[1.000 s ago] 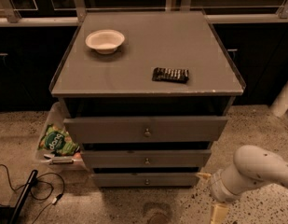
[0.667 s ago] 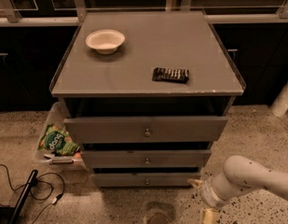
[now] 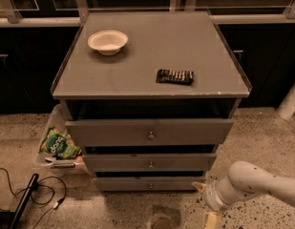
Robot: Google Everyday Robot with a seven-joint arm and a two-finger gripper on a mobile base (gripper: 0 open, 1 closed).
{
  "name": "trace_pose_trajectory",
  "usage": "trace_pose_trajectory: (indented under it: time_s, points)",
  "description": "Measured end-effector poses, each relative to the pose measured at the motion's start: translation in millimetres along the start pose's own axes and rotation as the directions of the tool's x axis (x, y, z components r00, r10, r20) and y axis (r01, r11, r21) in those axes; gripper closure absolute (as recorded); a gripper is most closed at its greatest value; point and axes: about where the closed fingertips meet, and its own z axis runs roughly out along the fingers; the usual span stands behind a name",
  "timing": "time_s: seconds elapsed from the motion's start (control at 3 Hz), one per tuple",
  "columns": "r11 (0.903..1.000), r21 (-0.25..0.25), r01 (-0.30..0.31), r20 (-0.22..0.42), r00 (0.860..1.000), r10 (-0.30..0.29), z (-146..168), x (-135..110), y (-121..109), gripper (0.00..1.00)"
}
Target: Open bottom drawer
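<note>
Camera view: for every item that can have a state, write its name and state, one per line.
bottom drawer: shut, knob not held.
gripper: low, by the bottom drawer's right end, away from its knob.
white bowl: upright, empty.
black snack packet: lying flat on the cabinet top.
green chip bag: lying in a floor bin.

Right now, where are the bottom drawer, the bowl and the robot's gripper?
bottom drawer (image 3: 123, 184), camera view, on its grey front.
white bowl (image 3: 107, 41), camera view, on its inside.
gripper (image 3: 205, 203), camera view, low right, between its fingertips.
</note>
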Motion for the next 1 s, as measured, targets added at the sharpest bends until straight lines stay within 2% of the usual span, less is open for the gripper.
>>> trace_pose_trajectory:
  time_s: [0.33, 0.67, 1.0]
  points:
    - [0.9906, 0.137, -0.011, 0.061, 0.998, 0.003, 13.7, 18.0, -50.0, 0.00]
    - [0.9668, 0.255, -0.006, 0.107, 0.994, -0.022, 23.4, 34.3, -87.2, 0.00]
    - [0.9513, 0.305, -0.045, 0.181, 0.983, -0.012, 52.1, 52.1, -111.5, 0.00]
